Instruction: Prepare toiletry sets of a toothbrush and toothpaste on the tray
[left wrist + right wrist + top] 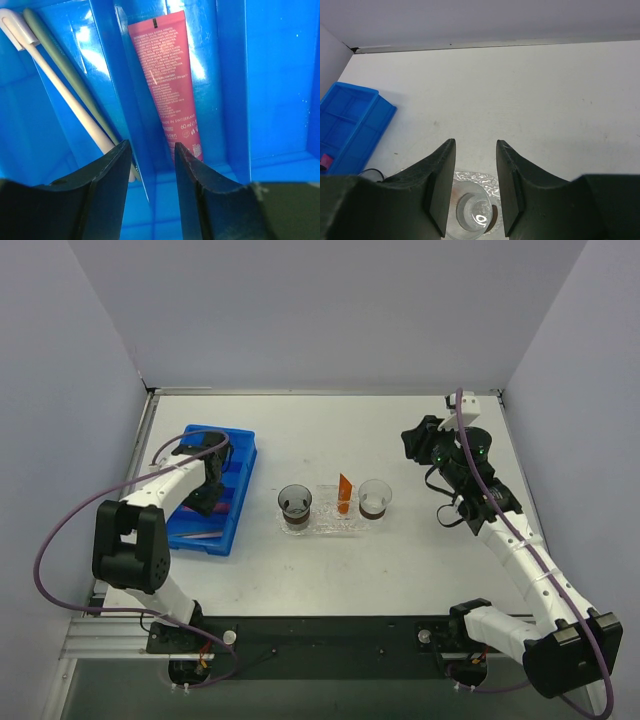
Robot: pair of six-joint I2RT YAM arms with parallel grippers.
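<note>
My left gripper point(152, 150) is open down inside the blue bin point(238, 455), its fingers either side of a divider wall. Just ahead of it a magenta toothpaste point(167, 80) lies flat in one compartment. In the compartment to the left lie a pale toothbrush point(60, 85) and a green one point(70, 70). The clear tray point(325, 527) sits mid-table with an orange toothpaste point(344, 492) standing on it. My right gripper point(414, 442) hangs open and empty in the air right of the tray point(479, 177).
Two clear cups with dark bottoms stand on the tray, one at its left end point(295, 502) and one at its right end point(375, 498); the right one point(477, 212) shows below my right fingers. White walls enclose the table on three sides.
</note>
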